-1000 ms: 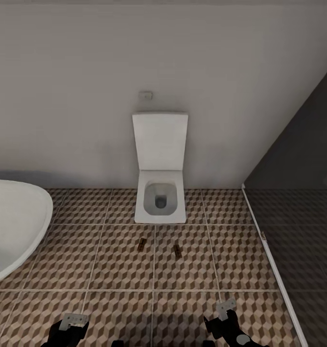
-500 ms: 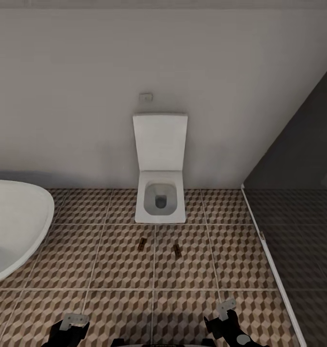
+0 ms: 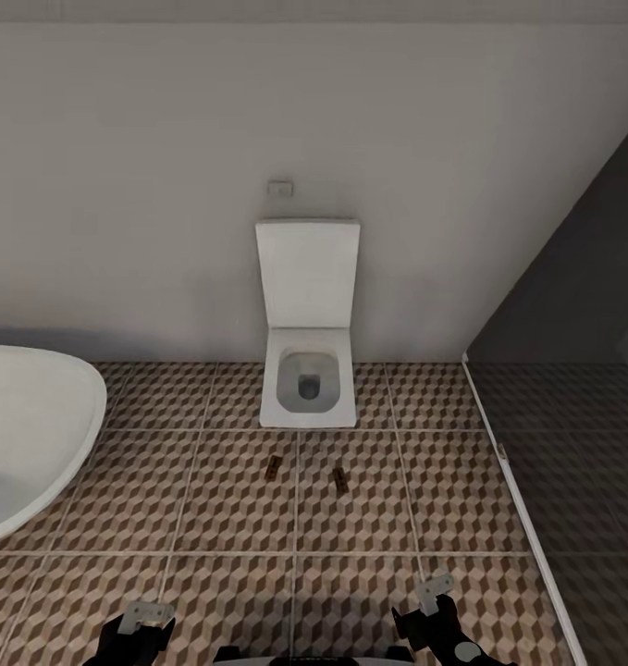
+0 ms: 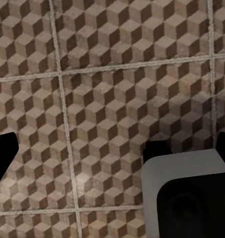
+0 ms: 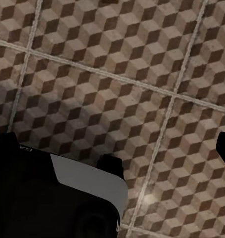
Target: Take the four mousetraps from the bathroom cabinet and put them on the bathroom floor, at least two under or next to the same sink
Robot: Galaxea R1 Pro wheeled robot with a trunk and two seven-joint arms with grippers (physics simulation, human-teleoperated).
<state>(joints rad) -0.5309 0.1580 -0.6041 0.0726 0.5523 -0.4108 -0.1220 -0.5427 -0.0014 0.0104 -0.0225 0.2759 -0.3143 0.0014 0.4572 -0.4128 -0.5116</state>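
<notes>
Two mousetraps lie on the patterned bathroom floor (image 3: 221, 499) in front of the white toilet: one mousetrap (image 3: 274, 467) to the left, the other mousetrap (image 3: 339, 479) to the right. Both are small brown boards, a short gap apart. My left gripper (image 3: 140, 620) and right gripper (image 3: 432, 594) hang low at the near edge, well short of the traps. In both wrist views the dark fingers stand wide apart over bare tiles (image 4: 107, 99), holding nothing. The cabinet and the sink are out of view.
A white square toilet (image 3: 308, 370) stands against the pale wall ahead. A white oval bathtub (image 3: 27, 435) fills the left side. A dark shower area (image 3: 572, 444) behind a pale edge strip lies to the right.
The whole picture has shifted very slightly, so the camera moved. The mousetraps and both grippers keep their places.
</notes>
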